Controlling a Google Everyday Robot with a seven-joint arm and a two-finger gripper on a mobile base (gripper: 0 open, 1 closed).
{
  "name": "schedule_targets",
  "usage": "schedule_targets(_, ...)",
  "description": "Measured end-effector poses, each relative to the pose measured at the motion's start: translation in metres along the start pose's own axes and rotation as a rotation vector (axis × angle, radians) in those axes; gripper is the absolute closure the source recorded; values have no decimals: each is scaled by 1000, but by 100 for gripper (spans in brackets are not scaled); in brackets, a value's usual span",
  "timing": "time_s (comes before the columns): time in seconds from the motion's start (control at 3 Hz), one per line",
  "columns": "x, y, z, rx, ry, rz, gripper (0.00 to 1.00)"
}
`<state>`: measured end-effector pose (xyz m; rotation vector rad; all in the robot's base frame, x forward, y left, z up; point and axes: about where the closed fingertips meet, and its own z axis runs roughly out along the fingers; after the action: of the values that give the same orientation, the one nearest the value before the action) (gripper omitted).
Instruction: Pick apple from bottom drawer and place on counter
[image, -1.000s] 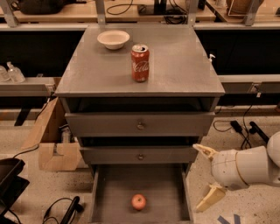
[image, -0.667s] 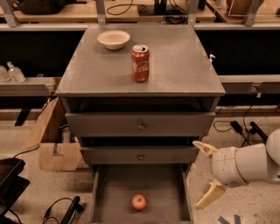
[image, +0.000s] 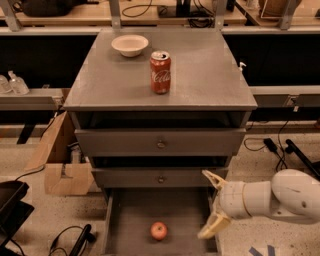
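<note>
Small round red-orange apple (image: 159, 230) on the flat floor of the open bottom grey metal drawer (image: 142, 207), near its front. White-armed two-finger gripper (image: 204, 204) at the drawer's right edge, cream fingers spread wide, holding nothing. Apple left of the gripper, clear of both fingers, about level with the lower fingertip. Probably a leftward, downward reach next. Above, flat grey counter (image: 210, 70) with red soda can (image: 160, 72) and white bowl (image: 130, 45).

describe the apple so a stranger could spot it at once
In the grey cabinet, the bottom drawer is pulled open. The apple lies alone on its floor, beside the open gripper. It is round and red-orange, unlike the tall red can on the counter.
</note>
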<state>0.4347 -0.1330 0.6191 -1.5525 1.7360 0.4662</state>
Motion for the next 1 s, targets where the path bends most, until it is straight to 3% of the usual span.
schedule_targets(0.33, 33, -27, 54, 49, -71, -49, 0)
schedule_targets(0.67, 75, -46, 100, 52, -136, -62, 0)
schedule_targets(1.0, 140, -26, 156, 9, -191, 28, 0)
